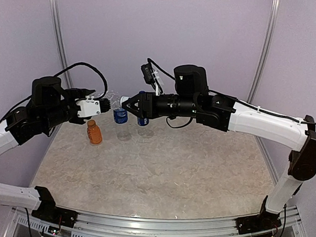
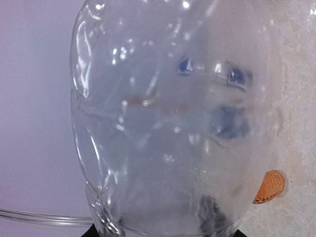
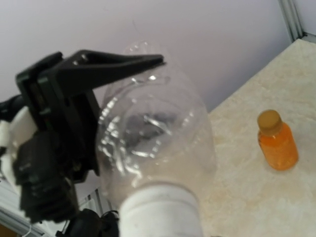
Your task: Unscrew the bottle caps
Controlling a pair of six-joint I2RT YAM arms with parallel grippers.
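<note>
While the left gripper (image 1: 106, 103) pinches the small clear bottle (image 3: 153, 143) between its jaws, holding it sideways above the worktop (image 1: 171, 166), the right gripper (image 1: 128, 103) sits at the whitish cap (image 3: 160, 212) end; cannot tell whether its jaws grip it. That bottle looks empty. Orange bottle (image 3: 277, 145) stands far left, full of orange liquid, orange-brown cap (image 3: 269, 120) on. Just right of it stand one blue-labelled bottle (image 1: 120, 117) and a second blue-labelled bottle (image 1: 142, 120), contents unclear.

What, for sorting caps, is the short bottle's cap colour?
Orange-brown cap, best in right wrist view.
</note>
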